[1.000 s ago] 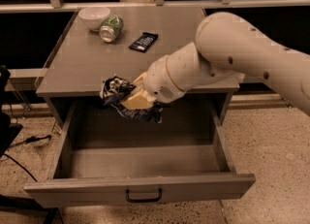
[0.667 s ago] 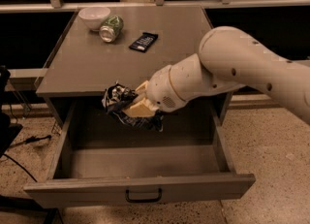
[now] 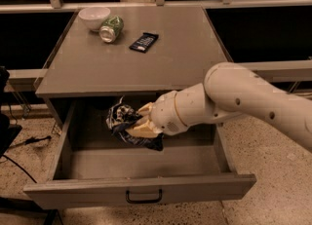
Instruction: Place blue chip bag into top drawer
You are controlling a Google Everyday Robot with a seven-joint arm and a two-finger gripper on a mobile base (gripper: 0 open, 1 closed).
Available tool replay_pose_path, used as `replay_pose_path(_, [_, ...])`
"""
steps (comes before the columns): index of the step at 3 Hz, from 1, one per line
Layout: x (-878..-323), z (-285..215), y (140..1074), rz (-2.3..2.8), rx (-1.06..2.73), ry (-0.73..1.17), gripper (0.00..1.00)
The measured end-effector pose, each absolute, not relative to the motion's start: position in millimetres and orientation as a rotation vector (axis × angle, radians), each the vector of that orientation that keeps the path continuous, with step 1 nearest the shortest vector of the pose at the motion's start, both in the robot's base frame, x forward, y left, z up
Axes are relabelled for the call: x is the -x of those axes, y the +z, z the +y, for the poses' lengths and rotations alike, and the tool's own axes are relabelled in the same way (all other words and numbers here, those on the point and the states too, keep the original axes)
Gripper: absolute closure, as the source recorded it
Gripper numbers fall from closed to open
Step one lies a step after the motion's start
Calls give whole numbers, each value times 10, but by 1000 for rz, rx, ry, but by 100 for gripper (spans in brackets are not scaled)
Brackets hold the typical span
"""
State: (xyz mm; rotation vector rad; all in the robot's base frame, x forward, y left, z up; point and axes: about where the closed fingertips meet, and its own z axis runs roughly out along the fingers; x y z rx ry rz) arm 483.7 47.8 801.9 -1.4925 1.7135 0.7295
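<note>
The blue chip bag (image 3: 124, 121), crumpled dark navy foil with white lettering, hangs inside the open top drawer (image 3: 141, 190), over its back half and above the floor. My gripper (image 3: 140, 125) is shut on the bag's right side, its pale fingers (image 3: 146, 109) wrapped around the foil. My white arm reaches in from the right, below the tabletop's front edge. The drawer is pulled far out, with a black bail handle (image 3: 144, 197) at the centre of its grey front.
On the grey cabinet top (image 3: 165, 53) stand a white bowl (image 3: 94, 17), a green can (image 3: 111, 28) on its side, and a small flat dark bar wrapper (image 3: 144, 42). A pale window rail runs behind. Speckled floor lies to the right.
My gripper has carried the bag down from the tabletop's front edge into the open drawer. The arm has lowered with it. The items on top have not moved.
</note>
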Motion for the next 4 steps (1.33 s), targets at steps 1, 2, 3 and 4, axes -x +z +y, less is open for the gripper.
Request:
replay_pose_path(1, [-4783, 492, 7796, 1679, 1461, 743, 100])
replay_pose_path(2, [-4802, 459, 7752, 1677, 1460, 728, 100])
replay_pose_path(3, [-4857, 366, 7628, 1671, 1458, 686, 100])
replay_pose_path(4, [-4971, 297, 7460, 1650, 1449, 674, 100])
